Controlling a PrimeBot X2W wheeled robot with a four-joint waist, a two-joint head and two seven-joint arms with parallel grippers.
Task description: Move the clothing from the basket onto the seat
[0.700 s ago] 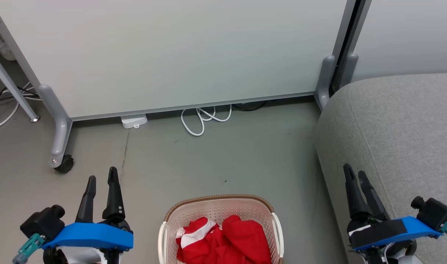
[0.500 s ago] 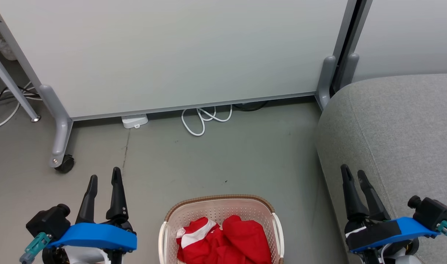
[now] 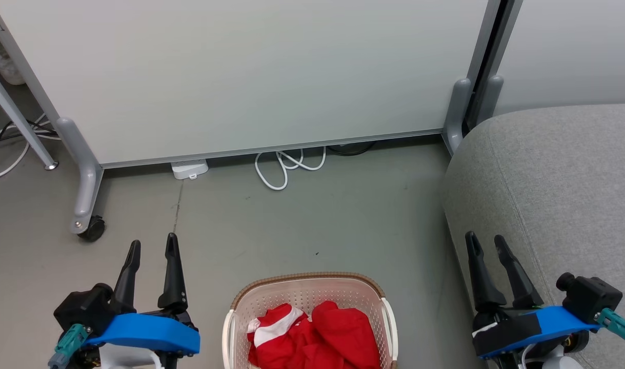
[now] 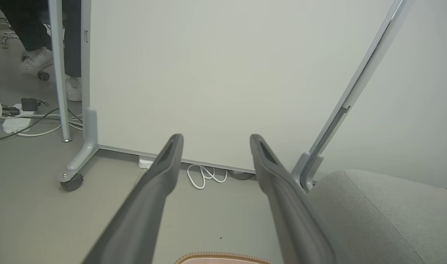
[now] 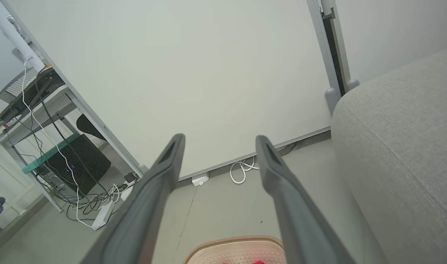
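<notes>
**A:** What takes up the most room?

**B:** The pale partition panel (image 3: 240,77) across the back, standing on grey legs, one of which has a black caster (image 3: 93,229). Next is the light-grey sofa (image 3: 558,174), which fills the robot's right side.

**A:** Where is the basket?

**B:** The cream perforated laundry basket (image 3: 304,277) stands on the grey floor (image 3: 343,220) at the bottom centre of the head view. It is near the sofa's front and between the two arms. The picture's edge cuts off its near part.

**A:** What does it hold?

**B:** It holds both pieces of clothing, bunched together below the brown rim. The plain red garment (image 3: 345,328) lies to the right. The red garment with white bands (image 3: 271,325) lies to the left, touching the plain one.

**A:** And the grippers?

**B:** The left gripper (image 3: 153,240) hovers over the floor to the basket's left, its fingers spread with nothing between them. The right gripper (image 3: 484,237) hangs at the sofa's front edge, its fingers also parted and empty. Both are well apart from the clothing.

**A:** Anything smaller?

**B:** A looped white cable (image 3: 286,166) and a small white box (image 3: 189,169) lie at the foot of the panel.
</notes>
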